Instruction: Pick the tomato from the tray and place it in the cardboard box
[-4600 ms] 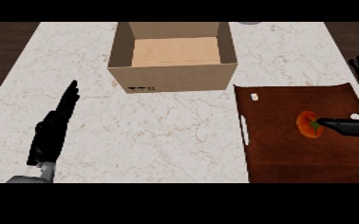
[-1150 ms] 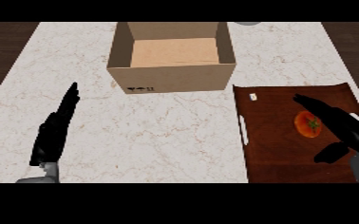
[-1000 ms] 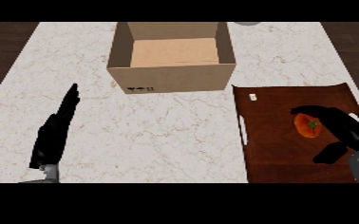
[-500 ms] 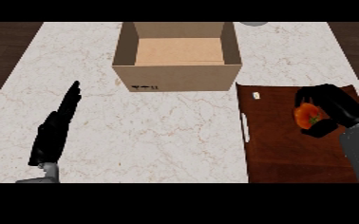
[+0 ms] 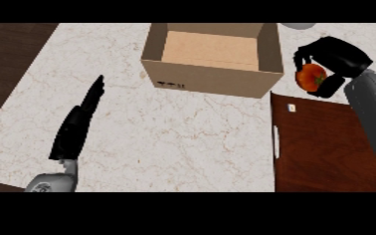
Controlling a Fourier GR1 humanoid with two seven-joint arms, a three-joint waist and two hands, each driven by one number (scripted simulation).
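Observation:
The red tomato (image 5: 311, 76) hangs in my right hand (image 5: 336, 59), whose black fingers curl round it. It is up off the dark brown tray (image 5: 323, 144), above the counter just right of the open cardboard box (image 5: 213, 59). The box shows a bare tan floor inside. My left hand (image 5: 75, 124) rests at the left, open, fingers straight and pointing up the view.
A white marble counter (image 5: 183, 139) lies between the box and my left hand. A dark wood strip (image 5: 18, 50) shows at the far left. A pale round object (image 5: 297, 25) peeks in at the top right behind the box.
My right hand closed on the tomato on the tray, lifted it and carried it up and left to beside the box. The view shifted slightly. The left hand stayed still.

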